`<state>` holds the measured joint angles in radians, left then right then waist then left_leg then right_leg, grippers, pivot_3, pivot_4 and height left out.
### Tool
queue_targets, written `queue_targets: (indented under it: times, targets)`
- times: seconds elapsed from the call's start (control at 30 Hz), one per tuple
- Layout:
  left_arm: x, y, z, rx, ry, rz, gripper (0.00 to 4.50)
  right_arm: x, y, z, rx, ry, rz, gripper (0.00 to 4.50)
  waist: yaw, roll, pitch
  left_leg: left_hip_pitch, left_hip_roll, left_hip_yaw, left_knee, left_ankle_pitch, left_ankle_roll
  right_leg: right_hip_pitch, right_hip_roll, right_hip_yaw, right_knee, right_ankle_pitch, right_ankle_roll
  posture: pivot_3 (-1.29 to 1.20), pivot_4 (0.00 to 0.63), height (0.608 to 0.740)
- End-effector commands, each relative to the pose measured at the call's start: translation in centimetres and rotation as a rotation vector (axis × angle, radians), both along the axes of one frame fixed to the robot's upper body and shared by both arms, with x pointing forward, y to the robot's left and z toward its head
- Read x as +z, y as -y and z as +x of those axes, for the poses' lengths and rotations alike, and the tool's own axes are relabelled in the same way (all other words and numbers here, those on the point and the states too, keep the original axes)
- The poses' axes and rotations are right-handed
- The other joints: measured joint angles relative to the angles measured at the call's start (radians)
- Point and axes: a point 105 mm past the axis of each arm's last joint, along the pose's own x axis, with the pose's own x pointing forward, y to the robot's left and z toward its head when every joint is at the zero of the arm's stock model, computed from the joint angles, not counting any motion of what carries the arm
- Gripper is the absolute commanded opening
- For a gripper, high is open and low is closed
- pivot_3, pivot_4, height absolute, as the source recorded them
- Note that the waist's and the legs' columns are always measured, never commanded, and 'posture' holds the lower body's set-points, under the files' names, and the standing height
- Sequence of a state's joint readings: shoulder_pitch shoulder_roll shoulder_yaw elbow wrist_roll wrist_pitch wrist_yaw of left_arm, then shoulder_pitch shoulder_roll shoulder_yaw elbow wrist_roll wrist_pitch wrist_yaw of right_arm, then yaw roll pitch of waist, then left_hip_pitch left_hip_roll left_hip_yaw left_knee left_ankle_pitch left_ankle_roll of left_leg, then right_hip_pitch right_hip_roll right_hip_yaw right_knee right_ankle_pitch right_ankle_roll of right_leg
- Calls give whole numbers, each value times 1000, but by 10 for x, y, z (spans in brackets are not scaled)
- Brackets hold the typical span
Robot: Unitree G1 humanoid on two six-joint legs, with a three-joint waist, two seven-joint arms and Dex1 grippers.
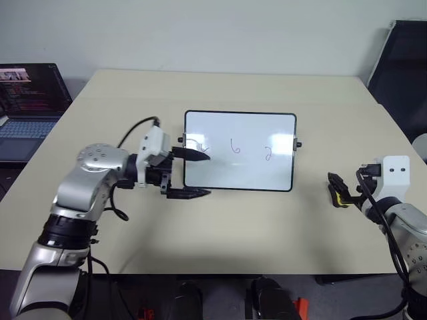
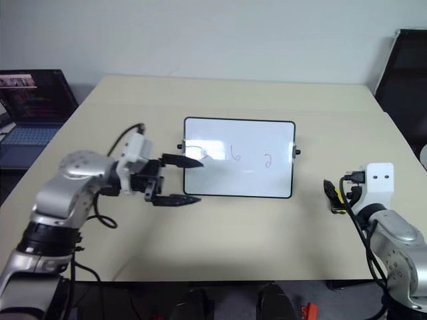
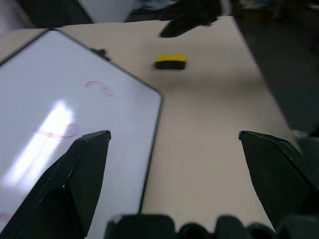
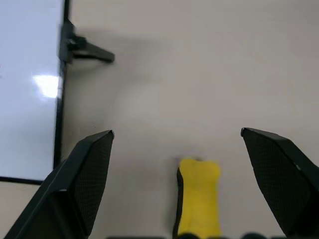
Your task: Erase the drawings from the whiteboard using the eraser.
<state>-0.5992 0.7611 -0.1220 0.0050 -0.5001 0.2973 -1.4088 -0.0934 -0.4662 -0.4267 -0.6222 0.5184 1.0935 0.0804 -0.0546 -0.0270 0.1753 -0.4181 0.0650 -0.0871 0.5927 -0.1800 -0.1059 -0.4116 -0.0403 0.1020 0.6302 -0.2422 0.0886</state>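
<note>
The whiteboard (image 1: 240, 175) stands in the middle of the table, with three thin drawings (image 1: 235, 147) in a row across it. My left gripper (image 1: 200, 175) points toward the robot's right at the board's left edge. It is open, with one finger in front of the leftmost drawing and the other off the lower corner. The eraser (image 1: 343, 198), yellow with a black underside, lies on the table to the right of the board. My right gripper (image 4: 177, 133) hangs open just over it. The eraser (image 4: 199, 201) sits between the wide-spread fingers, untouched.
A laptop (image 1: 30, 107) with a lit screen sits at the table's far left edge. A black chair (image 1: 403, 60) stands behind the back right corner. A small black knob (image 1: 297, 144) sticks out from the board's right side.
</note>
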Motion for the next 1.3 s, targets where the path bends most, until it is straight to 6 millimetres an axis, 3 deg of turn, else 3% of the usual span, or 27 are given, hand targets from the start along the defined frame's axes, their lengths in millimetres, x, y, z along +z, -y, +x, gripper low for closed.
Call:
queue_targets:
  times: [0.03, 0.37, 1.03, 1.13, 1.3]
  targets:
    - [8, 12, -9, -146, 31, 35, 4500, 6, 10, -1, -71, 20, 18, 4478, -2, 0, 0, 0, 0, 0, 0, 0, 0, 0, 0, 0, 0, 0, 0, 0, 150, 740]
    - [23, 53, -2, -264, 125, -34, 4500, -17, 9, 7, -76, -45, -3, 4478, -3, 1, 0, 1, 0, 0, 1, 0, 1, 1, 1, 0, 2, 0, 0, 0, 150, 740]
    - [25, 51, 11, -201, 171, -43, 4500, -43, 19, 22, -107, -69, -43, 4478, -3, 0, 0, 2, 0, -1, 2, 1, 1, 0, 1, 1, 8, -1, 1, 0, 150, 740]
    - [25, 50, 12, -193, 177, -44, 4500, -45, 19, 24, -109, -67, -42, 3907, -3, 0, 0, 3, 0, -2, 3, 1, 1, -1, 1, 1, 13, -4, 0, 0, 150, 740]
    - [26, 49, 14, -179, 182, -44, 4500, -48, 17, 28, -107, -69, -33, 2189, -4, 0, 0, 3, 0, -2, 3, 1, 1, -1, 2, 0, 15, -5, 0, 0, 150, 740]
